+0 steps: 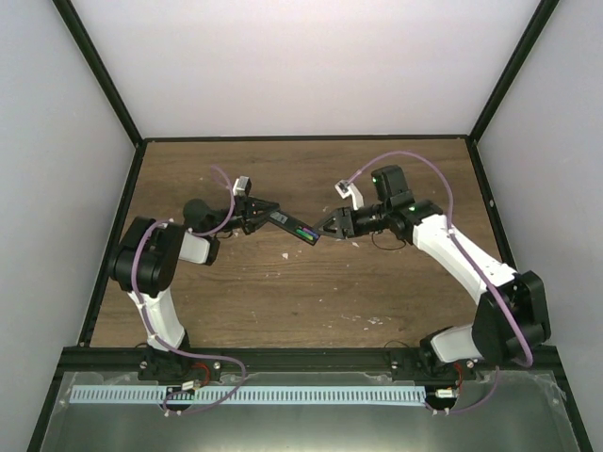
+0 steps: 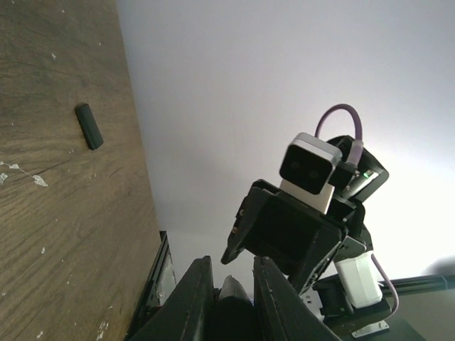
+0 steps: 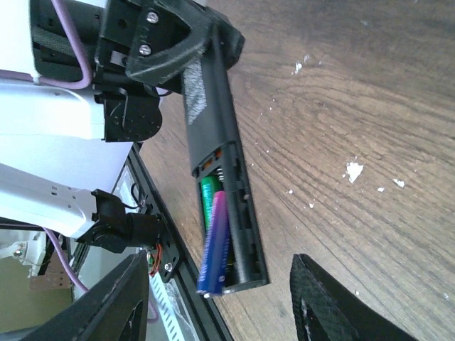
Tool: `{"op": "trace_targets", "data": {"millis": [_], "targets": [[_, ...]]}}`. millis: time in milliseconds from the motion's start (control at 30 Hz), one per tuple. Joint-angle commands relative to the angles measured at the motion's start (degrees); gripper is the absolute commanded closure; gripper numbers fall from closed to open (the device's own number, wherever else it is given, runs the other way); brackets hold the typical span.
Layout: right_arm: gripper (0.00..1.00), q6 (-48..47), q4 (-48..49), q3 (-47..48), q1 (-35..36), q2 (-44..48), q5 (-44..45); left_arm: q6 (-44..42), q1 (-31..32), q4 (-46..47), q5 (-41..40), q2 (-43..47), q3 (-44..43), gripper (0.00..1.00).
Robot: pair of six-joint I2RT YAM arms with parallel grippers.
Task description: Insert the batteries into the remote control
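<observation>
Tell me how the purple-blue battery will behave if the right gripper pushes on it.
The purple-blue battery is a smooth, rigid cylinder, so it will likely roll or slide rather than bend. It lies askew in the remote control, partly over the green battery, so a sideways nudge may pop it out.

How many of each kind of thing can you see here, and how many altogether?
Batteries: 2 (green battery, purple battery)
Remote: 1
Small black piece: 1
Claws: 2 (left claw, right claw)
Total: 6
</observation>
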State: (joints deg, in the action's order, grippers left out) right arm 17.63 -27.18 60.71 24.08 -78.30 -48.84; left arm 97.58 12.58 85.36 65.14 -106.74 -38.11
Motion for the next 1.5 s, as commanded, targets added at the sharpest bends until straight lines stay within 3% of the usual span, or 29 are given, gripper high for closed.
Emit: {"op": "trace_targets", "data": {"millis": [0, 667, 1467], "targets": [[0.54, 0.76, -0.35, 0.15, -0.45, -2.23, -2.93, 0.06, 0.05, 6.48, -0.67, 1.86, 0.76, 1.0], [0.69, -0.35, 0.79, 0.37, -0.43, -5.53, -5.65, -0.83, 0.08, 6.49, 0.64, 1.95, 1.08, 1.0], [0.76, -2.67, 0.14, 1.04, -0.28, -6.82, -8.42, -1.22, 0.5, 6.51, -0.29, 0.3, 0.04, 1.0]]}}
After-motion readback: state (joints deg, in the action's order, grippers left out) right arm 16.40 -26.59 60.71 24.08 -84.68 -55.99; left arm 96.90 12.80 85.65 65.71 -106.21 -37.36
